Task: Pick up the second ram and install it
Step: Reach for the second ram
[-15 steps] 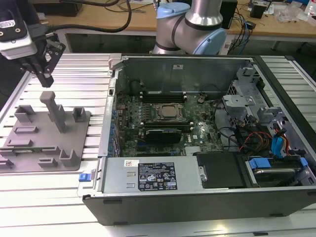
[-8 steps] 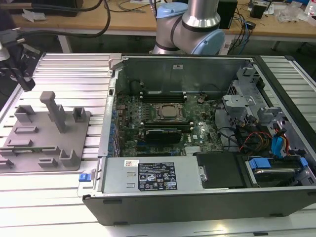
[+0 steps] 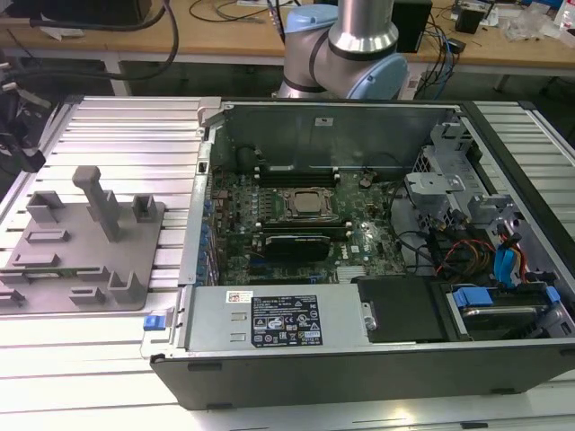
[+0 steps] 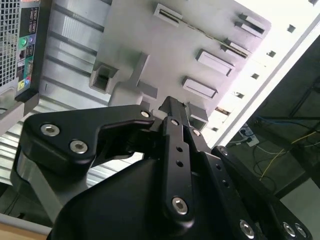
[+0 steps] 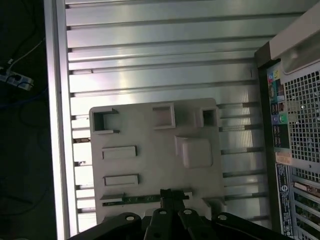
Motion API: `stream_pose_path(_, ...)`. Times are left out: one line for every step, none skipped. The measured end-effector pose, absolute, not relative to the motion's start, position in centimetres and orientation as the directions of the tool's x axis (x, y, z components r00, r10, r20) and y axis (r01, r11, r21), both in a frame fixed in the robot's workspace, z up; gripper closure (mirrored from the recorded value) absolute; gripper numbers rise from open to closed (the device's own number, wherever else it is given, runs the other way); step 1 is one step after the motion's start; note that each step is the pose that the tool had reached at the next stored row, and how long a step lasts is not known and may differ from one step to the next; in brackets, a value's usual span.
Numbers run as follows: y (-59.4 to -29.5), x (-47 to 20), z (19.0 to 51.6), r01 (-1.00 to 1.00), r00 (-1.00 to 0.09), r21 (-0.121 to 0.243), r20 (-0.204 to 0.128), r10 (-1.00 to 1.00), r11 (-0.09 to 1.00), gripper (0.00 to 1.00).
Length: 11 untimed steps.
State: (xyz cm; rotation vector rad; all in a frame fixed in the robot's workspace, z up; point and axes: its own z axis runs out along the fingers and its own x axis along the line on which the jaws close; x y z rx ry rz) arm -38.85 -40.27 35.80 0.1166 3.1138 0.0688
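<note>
1 ram [image 5: 135,199] in tray [image 5: 150,165], claw [image 5: 172,195] abv.

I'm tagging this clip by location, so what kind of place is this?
Probably a robotics lab bench: an open computer case sits on a slotted aluminium table beside a grey fixture tray, with a robot arm and a cable-strewn wooden workbench behind.

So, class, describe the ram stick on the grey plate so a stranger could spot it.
Beside the open computer case, on the exterior view's left, a grey plate lies on the ribbed metal table. The second ram sits in a long slot near one edge of that plate. It is thin and green; everything around it is plain grey.
</note>
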Motion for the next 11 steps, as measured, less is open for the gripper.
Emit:
stream_pose_path(-40.4,-38.9,35.7,0.074,-0.997,0.045,-0.023,0.075,0.996,0.92)
stream_pose_path(-40.6,-39.0,35.6,0.074,-0.997,0.045,-0.023,0.075,0.996,0.92)
stream_pose_path(-40.7,-39.0,35.5,0.074,-0.997,0.045,-0.023,0.075,0.996,0.92)
stream_pose_path(-40.9,-39.1,35.3,0.074,-0.997,0.045,-0.023,0.075,0.996,0.92)
stream_pose_path(-41.0,-39.2,35.2,0.074,-0.997,0.045,-0.023,0.075,0.996,0.92)
stream_pose_path(-41.1,-39.3,35.1,0.074,-0.997,0.045,-0.023,0.075,0.996,0.92)
stream_pose_path(-41.3,-39.5,34.9,0.074,-0.997,0.045,-0.023,0.075,0.996,0.92)
stream_pose_path(-41.5,-39.7,34.8,0.074,-0.997,0.045,-0.023,0.075,0.996,0.92)
stream_pose_path(-41.7,-39.9,34.6,0.074,-0.997,0.045,-0.023,0.075,0.996,0.92)
stream_pose_path(-41.8,-39.9,34.5,0.074,-0.997,0.045,-0.023,0.075,0.996,0.92)
stream_pose_path(-41.9,-40.0,34.4,0.074,-0.997,0.045,-0.023,0.075,0.996,0.92)
